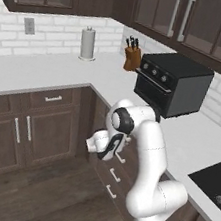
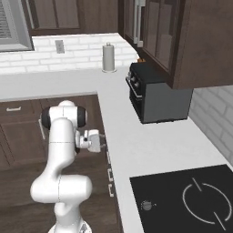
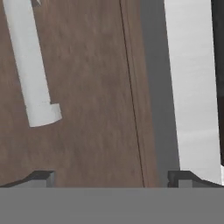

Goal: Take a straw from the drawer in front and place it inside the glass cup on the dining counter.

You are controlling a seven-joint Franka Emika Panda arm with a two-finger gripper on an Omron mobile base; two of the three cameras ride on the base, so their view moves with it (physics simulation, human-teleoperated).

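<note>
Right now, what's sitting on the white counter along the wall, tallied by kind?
Paper towel roll: 1
Knife block: 1
Black toaster oven: 1
Total: 3, not counting the built-in cooktop.

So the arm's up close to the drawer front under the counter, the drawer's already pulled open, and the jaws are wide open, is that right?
Not quite. The drawer is still closed: the hand view shows its flat wood front with the silver handle close ahead. The rest holds: the gripper is by it under the counter, jaws wide open.
</note>
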